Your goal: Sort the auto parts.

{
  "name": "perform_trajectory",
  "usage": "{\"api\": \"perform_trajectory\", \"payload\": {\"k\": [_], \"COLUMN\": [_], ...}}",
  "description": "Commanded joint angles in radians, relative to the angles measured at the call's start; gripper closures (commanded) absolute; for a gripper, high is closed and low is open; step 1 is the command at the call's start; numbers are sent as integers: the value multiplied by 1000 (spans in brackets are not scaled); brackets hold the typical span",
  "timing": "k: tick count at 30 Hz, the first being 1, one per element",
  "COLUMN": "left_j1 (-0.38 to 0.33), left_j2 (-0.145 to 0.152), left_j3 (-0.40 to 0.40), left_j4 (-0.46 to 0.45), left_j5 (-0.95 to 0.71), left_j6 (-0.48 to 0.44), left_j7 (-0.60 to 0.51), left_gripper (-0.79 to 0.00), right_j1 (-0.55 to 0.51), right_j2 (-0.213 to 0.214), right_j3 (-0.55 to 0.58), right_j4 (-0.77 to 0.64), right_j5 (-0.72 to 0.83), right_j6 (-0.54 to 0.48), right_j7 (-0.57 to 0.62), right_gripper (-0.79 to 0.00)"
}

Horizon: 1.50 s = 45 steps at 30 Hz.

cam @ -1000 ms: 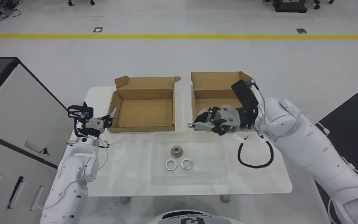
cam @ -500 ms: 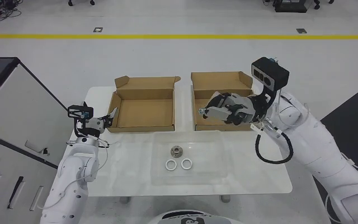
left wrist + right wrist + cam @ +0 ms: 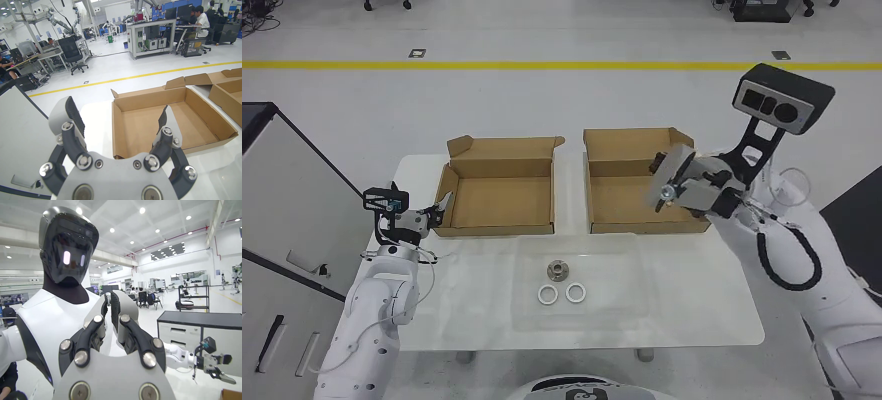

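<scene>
My right gripper point(image 3: 666, 187) hangs raised above the right part of the right cardboard box point(image 3: 620, 196). In the right wrist view the right gripper point(image 3: 110, 296) is turned up toward the room, shut on a small threaded metal part point(image 3: 108, 298) that sticks out at the fingertips. A metal hub point(image 3: 558, 268) and two metal rings point(image 3: 546, 294) point(image 3: 575, 293) lie on the table in front of the boxes. My left gripper point(image 3: 118, 106) stands open with nothing in it beside the left edge of the left cardboard box point(image 3: 170, 121).
The left box point(image 3: 497, 205) and the right box stand side by side at the back of the white table point(image 3: 702, 290), both with nothing inside. A grey cabinet point(image 3: 282, 210) stands left of the table. My left gripper point(image 3: 224, 375) shows far off.
The right arm has lifted from the front edge of the right box and swung right, turning its wrist upward with the small part held. The left arm has stayed still.
</scene>
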Motion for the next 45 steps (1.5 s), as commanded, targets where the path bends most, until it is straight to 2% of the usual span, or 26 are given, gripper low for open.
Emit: {"api": "perform_trajectory", "payload": {"k": [1,10,13,22,28,45], "left_j1": [0,0,0,0,0,0], "left_j2": [0,0,0,0,0,0], "left_j3": [0,0,0,0,0,0], "left_j4": [0,0,0,0,0,0], "left_j5": [0,0,0,0,0,0], "left_j6": [0,0,0,0,0,0], "left_j7": [0,0,0,0,0,0], "left_gripper": [-785,-785,-785,-785,-785,-785], "right_j1": [0,0,0,-18,-35,-72], "right_j2": [-8,-44,-49,-51,-60,-88], "right_j3": [-2,-12,5,83,95,40], "right_j4": [-10,-31,0,85,82,9], "right_j5": [24,137,84,-204,-240,169], "right_j6": [0,0,0,0,0,0], "right_j7": [0,0,0,0,0,0], "right_gripper": [0,0,0,0,0,0]}}
